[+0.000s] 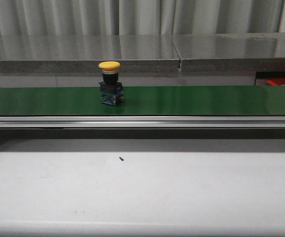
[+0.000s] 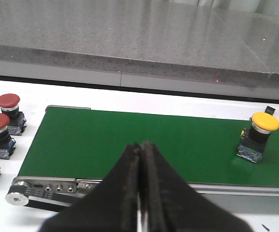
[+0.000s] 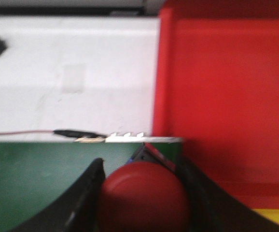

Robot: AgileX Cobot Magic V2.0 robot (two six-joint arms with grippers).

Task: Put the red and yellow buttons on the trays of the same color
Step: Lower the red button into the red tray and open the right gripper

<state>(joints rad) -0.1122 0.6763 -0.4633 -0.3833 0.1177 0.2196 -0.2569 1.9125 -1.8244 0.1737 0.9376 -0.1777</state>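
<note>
- A yellow button [image 1: 109,65], mushroom-capped on a black and blue base, stands upright left of centre on the green belt [image 1: 206,100].
- The left gripper [image 2: 140,159] is pressed together, holding nothing.
- The right gripper [image 3: 142,193] pinches a red button [image 3: 143,195] at the belt's end, beside the red tray [image 3: 226,96].
- Bare belt lies either side of the yellow button.
</note>
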